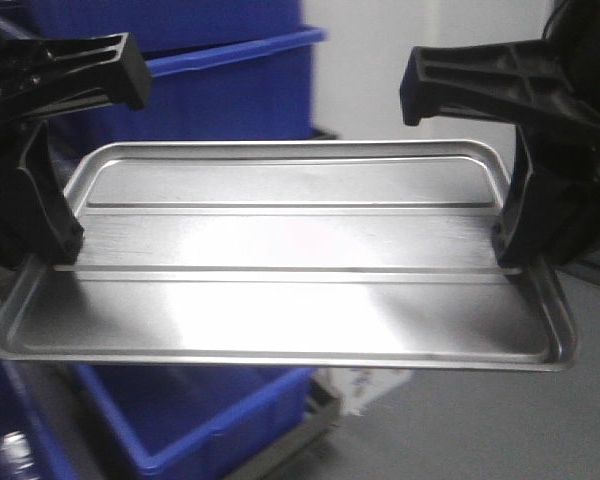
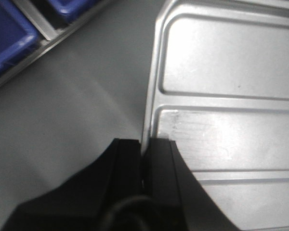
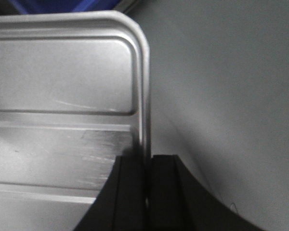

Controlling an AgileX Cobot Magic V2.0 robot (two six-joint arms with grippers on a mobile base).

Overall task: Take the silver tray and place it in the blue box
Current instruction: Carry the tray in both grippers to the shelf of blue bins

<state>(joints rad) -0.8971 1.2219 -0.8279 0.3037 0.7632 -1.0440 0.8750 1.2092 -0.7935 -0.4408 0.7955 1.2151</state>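
Note:
The silver tray point(image 1: 280, 300) hangs level in the air, held at both short ends. My left gripper point(image 1: 58, 255) is shut on its left rim, and my right gripper point(image 1: 510, 255) is shut on its right rim. In the left wrist view my left gripper point(image 2: 145, 142) pinches the thin rim of the tray point(image 2: 231, 96). In the right wrist view my right gripper point(image 3: 148, 156) pinches the rim of the tray point(image 3: 62, 86). A blue box point(image 1: 210, 415) sits below the tray's front left. Another blue box point(image 1: 230, 90) stands behind the tray.
Grey floor point(image 1: 480, 430) lies below the tray on the right. In the left wrist view blue bins point(image 2: 9, 38) in a grey metal frame point(image 2: 43, 36) lie at the top left. A strip of blue point(image 3: 62, 6) shows past the tray's far edge in the right wrist view.

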